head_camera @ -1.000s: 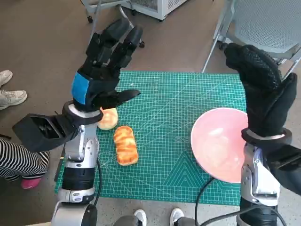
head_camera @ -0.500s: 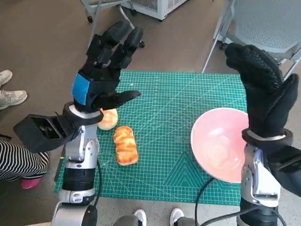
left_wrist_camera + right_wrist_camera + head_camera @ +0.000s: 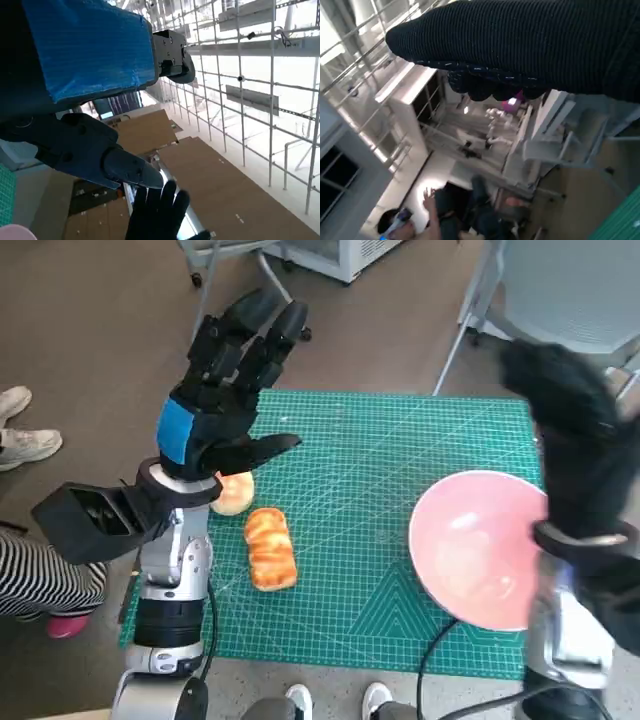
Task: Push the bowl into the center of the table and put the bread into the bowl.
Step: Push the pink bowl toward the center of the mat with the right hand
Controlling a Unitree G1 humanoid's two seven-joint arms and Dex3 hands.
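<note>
My right hand [image 3: 580, 455] is raised beside the pink bowl [image 3: 475, 545], fingers straight, holding nothing. The bowl sits at the mat's edge, just inward of this hand. My left hand [image 3: 215, 405] hovers spread and empty above the bread [image 3: 269, 547]. I should lower my right palm against the rim and push slowly.

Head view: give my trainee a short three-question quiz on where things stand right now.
1. True or false: the bread already lies in the bowl.
2. Which side of the green mat holds the bowl? A) the robot's left B) the robot's right C) the middle
3. Fill in: the left robot hand and the right robot hand are both raised and hold ____.

Key:
1. False; the bread lies on the mat at the robot's left.
2. B
3. nothing
</note>
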